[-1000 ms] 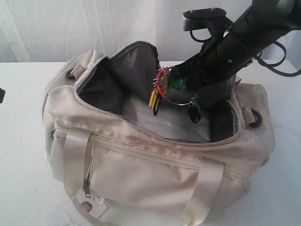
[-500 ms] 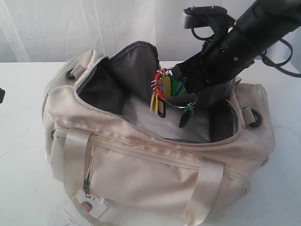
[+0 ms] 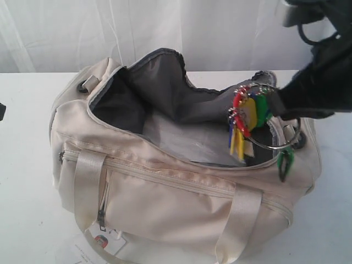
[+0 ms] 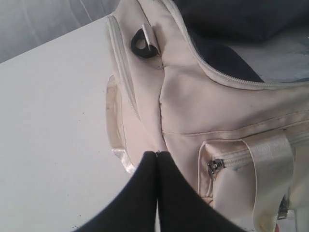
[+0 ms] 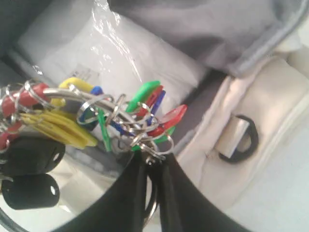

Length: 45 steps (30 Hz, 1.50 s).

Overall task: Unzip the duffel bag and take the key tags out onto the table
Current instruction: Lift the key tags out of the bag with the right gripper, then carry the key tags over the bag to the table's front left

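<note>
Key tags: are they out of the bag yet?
Almost. The bag is unzipped and gaping open. The right gripper holds the key tags in the air over the bag's end. Left to do: set them down on the table.

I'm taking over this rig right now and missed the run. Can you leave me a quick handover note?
Left gripper: shut, empty, beside the end of the duffel bag.
Right gripper: shut on the ring of the key tags, which hang above the open bag's right-hand end.
Done: bag unzipped, tags up out of the bag.
To do: carry them clear of the bag and set them on the table.
</note>
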{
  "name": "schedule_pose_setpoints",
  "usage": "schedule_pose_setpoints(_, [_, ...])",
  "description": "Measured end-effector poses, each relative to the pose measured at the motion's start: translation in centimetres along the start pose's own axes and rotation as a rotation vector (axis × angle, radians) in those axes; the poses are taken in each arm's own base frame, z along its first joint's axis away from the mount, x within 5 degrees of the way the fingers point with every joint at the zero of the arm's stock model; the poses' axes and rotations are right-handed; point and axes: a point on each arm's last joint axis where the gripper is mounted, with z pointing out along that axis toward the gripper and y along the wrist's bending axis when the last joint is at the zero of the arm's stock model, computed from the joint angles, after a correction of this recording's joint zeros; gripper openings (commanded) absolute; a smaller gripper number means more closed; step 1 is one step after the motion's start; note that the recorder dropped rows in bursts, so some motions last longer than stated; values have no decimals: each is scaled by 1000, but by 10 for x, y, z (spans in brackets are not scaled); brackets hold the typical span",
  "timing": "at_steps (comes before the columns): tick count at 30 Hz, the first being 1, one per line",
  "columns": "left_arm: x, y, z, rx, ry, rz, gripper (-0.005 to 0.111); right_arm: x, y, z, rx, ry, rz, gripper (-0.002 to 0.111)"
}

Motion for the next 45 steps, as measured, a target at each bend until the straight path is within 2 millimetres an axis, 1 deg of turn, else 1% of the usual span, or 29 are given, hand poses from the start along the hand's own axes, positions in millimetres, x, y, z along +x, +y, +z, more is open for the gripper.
schedule_pose_setpoints(7, [0,0,0,0,0,0,0,42,4,-31,41,7,23,0])
schedule_pose_setpoints(9, [0,0,0,0,0,0,0,53,3,-36,70,15,36,0])
schedule_pose_setpoints(11, [0,0,0,0,0,0,0,62,1,-37,103,30,55,0])
schedule_pose_setpoints(14, [0,0,0,0,0,0,0,77,-4,-34,161,70,88,0])
schedule_pose_setpoints(17, [0,0,0,0,0,0,0,91,-8,-21,193,135,103,0])
schedule_pose_setpoints(18, [0,0,0,0,0,0,0,95,-8,-14,197,160,105,0])
schedule_pose_setpoints(21, [0,0,0,0,0,0,0,101,-8,-2,177,172,120,0])
schedule_pose_setpoints(23, [0,0,0,0,0,0,0,98,-4,0,139,141,134,0])
schedule_pose_setpoints(26, [0,0,0,0,0,0,0,91,0,-3,88,86,156,0])
schedule_pose_setpoints(29, [0,0,0,0,0,0,0,84,-1,-3,100,76,150,0])
schedule_pose_setpoints(30, [0,0,0,0,0,0,0,84,-4,-1,120,96,147,0])
schedule_pose_setpoints(33, [0,0,0,0,0,0,0,88,-11,17,173,276,142,0])
schedule_pose_setpoints(35, [0,0,0,0,0,0,0,87,-12,28,168,325,143,0])
schedule_pose_setpoints(37, [0,0,0,0,0,0,0,82,-9,30,132,299,141,0])
schedule_pose_setpoints(38, [0,0,0,0,0,0,0,78,-8,28,122,277,142,0])
schedule_pose_setpoints(39, [0,0,0,0,0,0,0,69,-6,20,104,219,148,0])
schedule_pose_setpoints(40, [0,0,0,0,0,0,0,59,-3,7,72,143,154,0])
schedule_pose_setpoints(41, [0,0,0,0,0,0,0,53,1,0,36,98,149,0])
schedule_pose_setpoints(42, [0,0,0,0,0,0,0,44,8,-10,-31,42,139,0])
schedule_pose_setpoints(44, [0,0,0,0,0,0,0,34,22,-15,-157,-10,127,0])
schedule_pose_setpoints(45, [0,0,0,0,0,0,0,30,26,-12,-186,-25,119,0])
